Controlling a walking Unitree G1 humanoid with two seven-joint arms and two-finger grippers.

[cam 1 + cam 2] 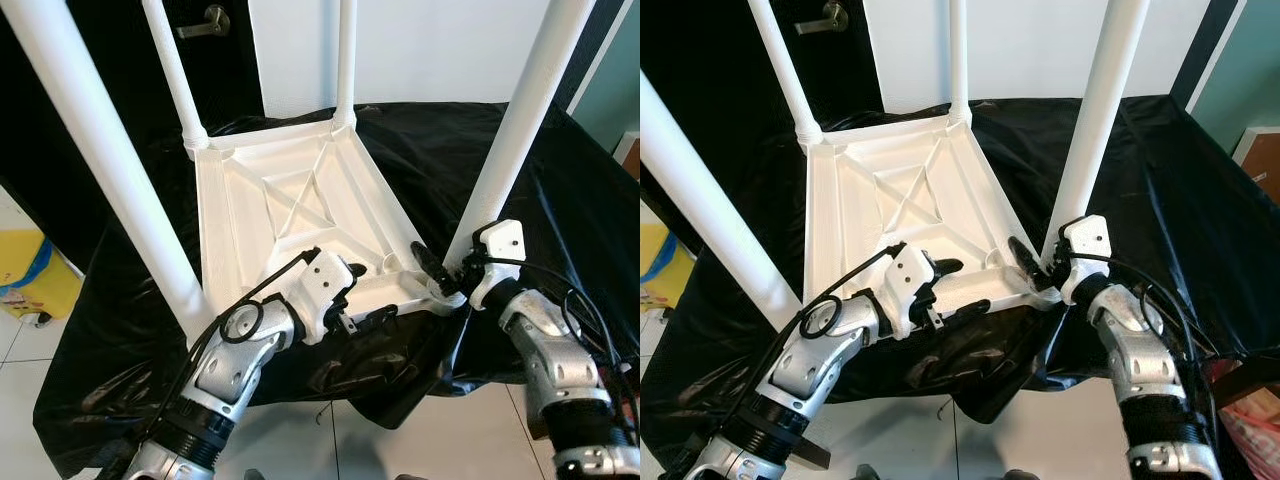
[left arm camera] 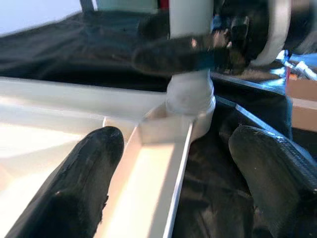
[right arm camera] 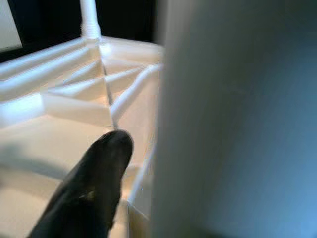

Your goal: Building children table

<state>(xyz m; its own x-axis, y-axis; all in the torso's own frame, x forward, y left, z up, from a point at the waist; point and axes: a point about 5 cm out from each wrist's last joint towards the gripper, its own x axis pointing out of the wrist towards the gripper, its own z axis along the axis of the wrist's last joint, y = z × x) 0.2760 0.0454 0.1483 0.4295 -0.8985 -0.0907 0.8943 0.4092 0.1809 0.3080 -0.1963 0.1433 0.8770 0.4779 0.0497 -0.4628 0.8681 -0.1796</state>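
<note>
1. A white plastic children's table top (image 1: 290, 210) lies upside down, ribbed underside up, on a table under a black plastic sheet (image 1: 450, 150).
2. Four white round plastic legs stand up from its corners; the near-right leg (image 1: 520, 120) rises just beside the right tool.
3. The left tool (image 1: 362, 270) sits at the top's near edge, its black fingers (image 2: 74, 188) spread wide, one over the inner tray and one outside the rim.
4. The right tool (image 1: 432, 268) is open around the near-right leg just above its base socket, one black finger (image 3: 94, 188) on each side of the leg.
</note>
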